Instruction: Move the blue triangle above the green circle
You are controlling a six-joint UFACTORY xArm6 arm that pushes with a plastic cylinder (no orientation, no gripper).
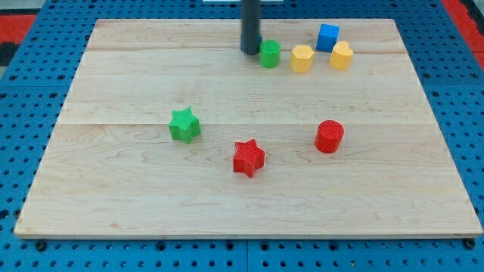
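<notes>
Clearly our tip [250,51] sat touching the green circle [270,54] at its nine o'clock; we had no hand. The blue block [327,36], shape unclear, lay at two o'clock. Pushing now risked shoving the circle into the yellow blocks [302,58].

Around the green circle [270,54], the dark rod's tip [249,51] stands just beside it on the view's left. To its right, two yellow blocks [302,58] [341,55] and a blue block [327,36] crowd in. Below it the board lies open down to the green star [184,125].
</notes>
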